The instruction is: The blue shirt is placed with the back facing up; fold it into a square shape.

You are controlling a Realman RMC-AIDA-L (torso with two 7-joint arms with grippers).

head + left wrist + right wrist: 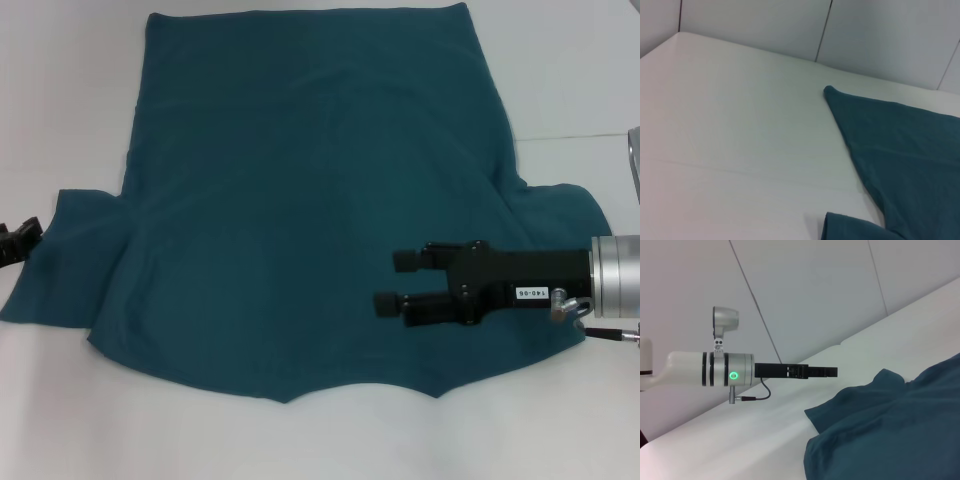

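Teal-blue cotton covers most of the white table [60, 420]: the blue shirt [300, 220] lies flat with its plain side up, its curved neck edge at the near side, the straight hem at the far side, and a short sleeve spread out to each side.

Nearest, the right gripper [388, 282] hovers over the near right part of the shirt, reaching in from the right with its two fingers pointing left. They stand parted with a clear gap and hold nothing. The left gripper [18, 242] sits at the left edge of the table, just beside the left sleeve tip; whether it is open or closed cannot be told.

Judging from this layout, no fold has been made yet, and the first step is likely to bring a sleeve and side panel inward. To do that well, the right gripper should drop onto the sleeve edge, pinch only the cloth it means to carry, lift just enough to clear the body, and lay the fold parallel to the shirt's centre line.

Farther off, the fabric shows soft ripples, and the hem corners lie flat.
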